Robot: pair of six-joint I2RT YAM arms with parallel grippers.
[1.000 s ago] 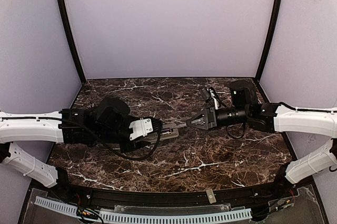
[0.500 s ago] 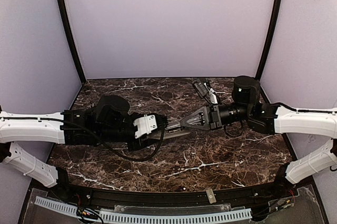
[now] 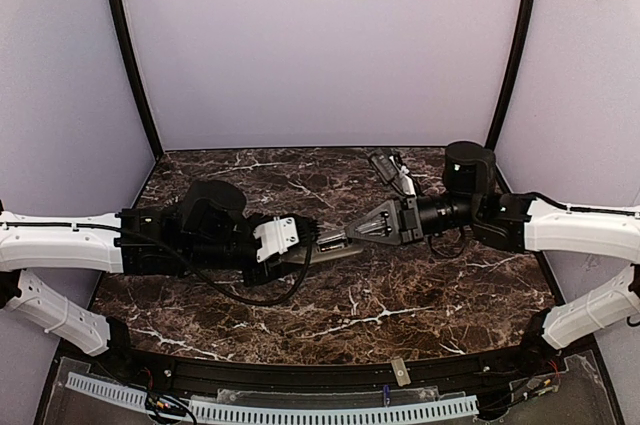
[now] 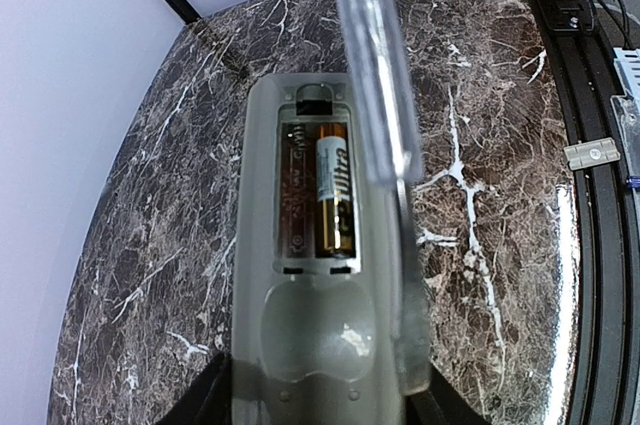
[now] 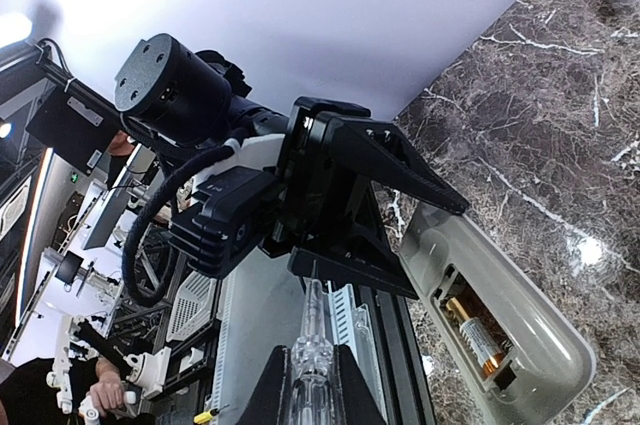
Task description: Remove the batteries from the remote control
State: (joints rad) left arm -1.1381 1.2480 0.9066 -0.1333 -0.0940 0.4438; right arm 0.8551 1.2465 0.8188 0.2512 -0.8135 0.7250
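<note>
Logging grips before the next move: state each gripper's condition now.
Left gripper: closed on the remote control.
Right gripper: closed on a clear plastic stick.

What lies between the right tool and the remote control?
A clear plastic rod, gripped in the shut right tool, spans that stretch to the remote control, ending beside the battery. The left wrist view shows it.
</note>
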